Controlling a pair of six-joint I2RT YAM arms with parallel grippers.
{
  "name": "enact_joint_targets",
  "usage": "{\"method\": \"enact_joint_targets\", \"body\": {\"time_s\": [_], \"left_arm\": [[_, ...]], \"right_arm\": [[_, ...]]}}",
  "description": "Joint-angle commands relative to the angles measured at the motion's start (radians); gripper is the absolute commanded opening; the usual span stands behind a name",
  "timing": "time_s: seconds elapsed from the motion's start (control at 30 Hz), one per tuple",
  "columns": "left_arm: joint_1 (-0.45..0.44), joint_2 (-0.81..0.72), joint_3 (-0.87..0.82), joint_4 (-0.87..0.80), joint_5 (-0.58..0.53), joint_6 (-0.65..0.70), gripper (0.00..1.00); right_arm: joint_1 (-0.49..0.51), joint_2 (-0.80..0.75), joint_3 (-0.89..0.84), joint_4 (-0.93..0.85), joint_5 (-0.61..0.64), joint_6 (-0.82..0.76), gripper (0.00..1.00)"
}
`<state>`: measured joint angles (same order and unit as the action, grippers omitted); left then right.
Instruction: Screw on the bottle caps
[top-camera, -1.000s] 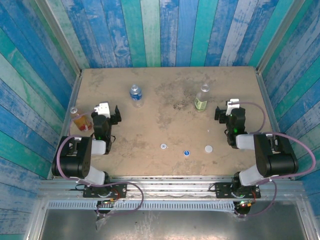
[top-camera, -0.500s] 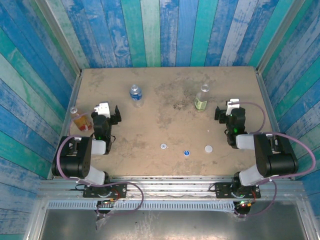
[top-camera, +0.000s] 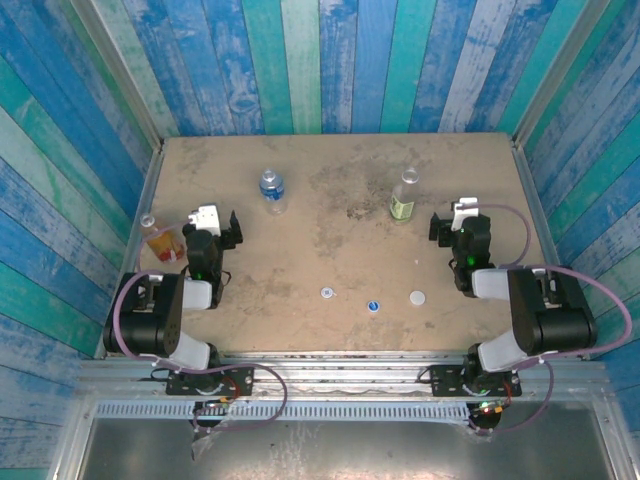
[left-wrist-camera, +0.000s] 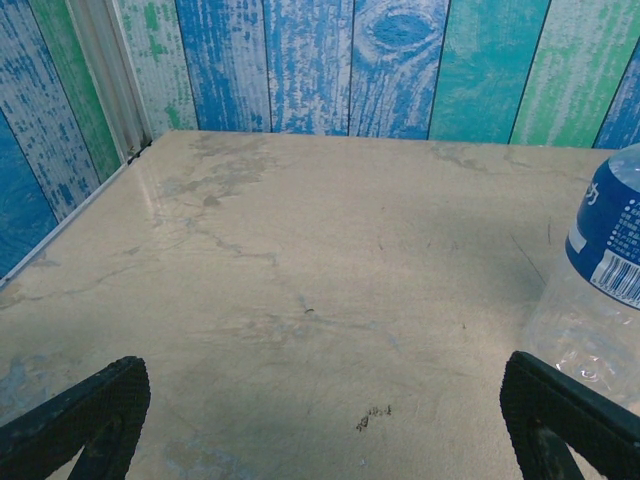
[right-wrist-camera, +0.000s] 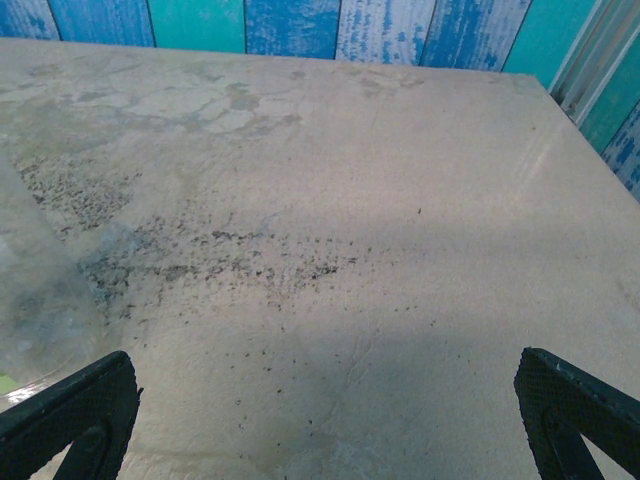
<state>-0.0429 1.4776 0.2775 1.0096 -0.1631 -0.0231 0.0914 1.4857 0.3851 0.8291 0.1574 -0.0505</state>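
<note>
**Top external view: nothing has moved, and all three caps are still off**

Your left gripper (top-camera: 213, 222) has its jaws wide apart and holds nothing. Your right gripper (top-camera: 458, 222) is the same, with jaws wide and nothing between them.

Use the blue cap (top-camera: 372, 306) as your marker. It lies flat on the table (top-camera: 330, 250), close to the arm bases and about in the middle.

- **Caps:** The left white cap (top-camera: 327, 293) lies near it on one side. The right white cap (top-camera: 417, 297) lies near it on the other side.
- **Grippers:** The left gripper sits well to the left of the blue cap and farther back. The right gripper sits well to its right and farther back.
- **Bottles:** The orange bottle (top-camera: 160, 240) is farthest left of the blue cap, just beside the left gripper. The blue-label bottle (top-camera: 272, 192) stands far behind the blue cap and to its left. The yellow-green bottle (top-camera: 403, 200) stands far behind it and a little to its right.

Nothing looks different from a second ago. The arms, bottles and caps are all in the same spots. So I think the job has not begun. You most likely need to reach for a bottle first.
</note>
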Motion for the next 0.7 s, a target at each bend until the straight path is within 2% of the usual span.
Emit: {"method": "enact_joint_targets", "body": {"time_s": [0.0,0.13,0.23,0.33,0.47,0.57,0.67], "left_arm": [[-0.049,-0.108,0.002,-0.058,-0.048,0.041,0.94],[-0.149,-0.202,0.048,-0.184,-0.125,0.117,0.94],[-0.171,-0.269,0.079,-0.242,-0.106,0.087,0.94],[-0.172,-0.273,0.135,-0.3,-0.066,0.049,0.94],[-0.172,-0.228,0.226,-0.357,0.054,0.014,0.94],[-0.172,-0.119,0.322,-0.408,0.147,0.019,0.94],[-0.172,0.002,0.472,-0.545,0.198,0.029,0.94]], "right_arm": [[0.023,-0.107,0.01,-0.084,-0.002,-0.03,1.0],[0.079,-0.222,0.021,-0.187,0.03,-0.062,1.0],[0.147,-0.305,0.053,-0.283,0.054,-0.105,1.0],[0.218,-0.384,0.102,-0.388,0.065,-0.13,1.0],[0.312,-0.446,0.18,-0.504,0.027,-0.137,1.0],[0.385,-0.442,0.247,-0.571,-0.002,-0.136,1.0],[0.446,-0.411,0.303,-0.613,-0.002,-0.144,1.0]]}}
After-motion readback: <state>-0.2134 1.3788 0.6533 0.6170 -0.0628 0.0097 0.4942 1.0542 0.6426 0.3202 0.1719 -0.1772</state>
